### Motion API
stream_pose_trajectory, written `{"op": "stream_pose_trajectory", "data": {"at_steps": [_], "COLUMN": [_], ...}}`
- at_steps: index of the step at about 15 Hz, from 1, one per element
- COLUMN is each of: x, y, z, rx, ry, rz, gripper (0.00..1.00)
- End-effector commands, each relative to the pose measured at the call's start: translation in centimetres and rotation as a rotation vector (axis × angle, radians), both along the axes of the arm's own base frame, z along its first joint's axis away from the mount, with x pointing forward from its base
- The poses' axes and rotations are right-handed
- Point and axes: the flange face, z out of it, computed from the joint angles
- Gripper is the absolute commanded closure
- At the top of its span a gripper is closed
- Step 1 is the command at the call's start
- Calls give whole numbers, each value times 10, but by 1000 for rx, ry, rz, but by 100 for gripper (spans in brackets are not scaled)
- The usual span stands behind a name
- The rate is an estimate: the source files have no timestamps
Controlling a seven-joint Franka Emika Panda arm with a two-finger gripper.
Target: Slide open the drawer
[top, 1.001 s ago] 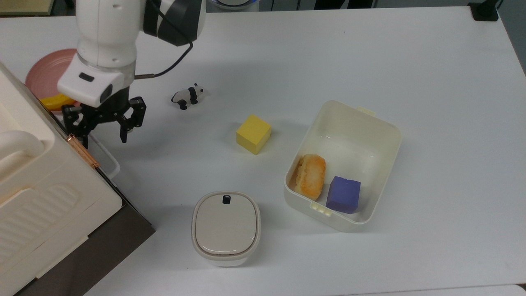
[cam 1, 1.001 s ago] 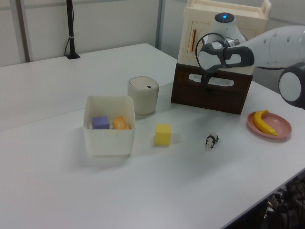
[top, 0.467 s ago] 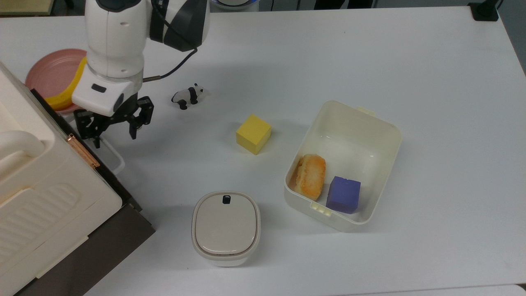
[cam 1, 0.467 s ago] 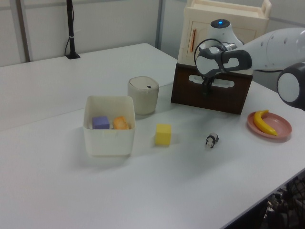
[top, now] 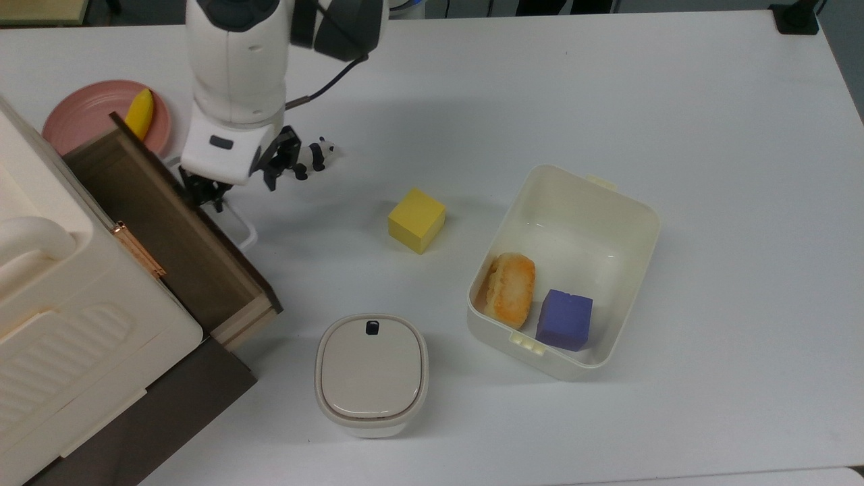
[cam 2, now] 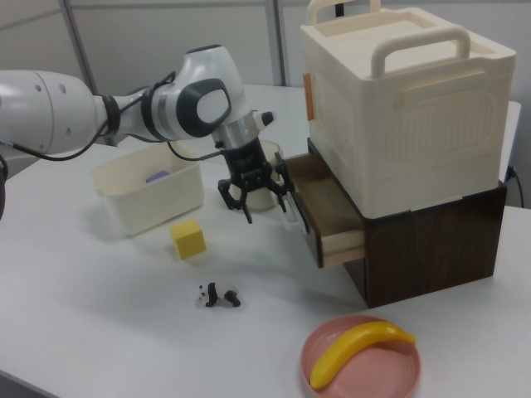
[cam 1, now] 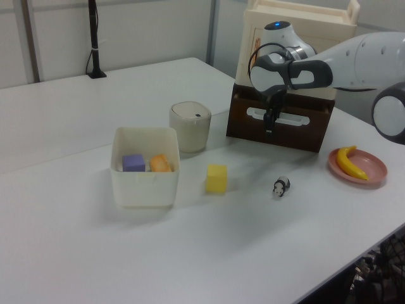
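Note:
The drawer (top: 162, 216) stands pulled partway out of the dark brown cabinet, its light brown inside showing in the top view and in the right view (cam 2: 322, 201). Its dark front panel (cam 1: 304, 130) carries a white loop handle (top: 241, 226). My gripper (top: 239, 179) hangs over the handle's far end with its fingers spread open. One finger (top: 204, 194) reaches down by the handle at the drawer front, and the other finger (top: 278, 165) is out on the table side. In the right view my gripper (cam 2: 253, 197) sits just left of the handle (cam 2: 292, 213).
A toy panda (top: 310, 156) lies right beside the gripper. A yellow cube (top: 416, 219), a lidded cream container (top: 371, 374) and a cream tub (top: 628, 223) holding bread and a purple block stand further to the top view's right. A pink plate (top: 81, 121) with a banana lies behind the drawer.
The drawer has slid out of the cabinet toward the top view's right, and my gripper moved the same way with the handle. The banana on the plate is now partly hidden by the drawer in the top view.

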Motion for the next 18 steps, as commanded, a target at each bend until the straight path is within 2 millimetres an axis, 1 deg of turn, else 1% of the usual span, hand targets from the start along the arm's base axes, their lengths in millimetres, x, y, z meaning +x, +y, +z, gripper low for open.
{"op": "stream_pose_trajectory", "data": {"at_steps": [1,3,6,8,9,10,11,12,14,16,18], "x": [-17,-20,-20,-21,-24,-28,-33,-37,-42,-48,-53], "y": [57,68,74,76,78,85,95,103,114,126,130], "z": [29,32,29,33,40,50,63,75,92,104,110], "rx": [46,47,49,50,53,61,91,135,195,214,215], "ry": [34,45,50,52,55,59,55,36,-11,-52,-76], "rz": [74,86,92,89,88,89,63,-27,-246,-464,-642], "gripper": [25,24,24,24,24,24,17,8,2,0,0]}}
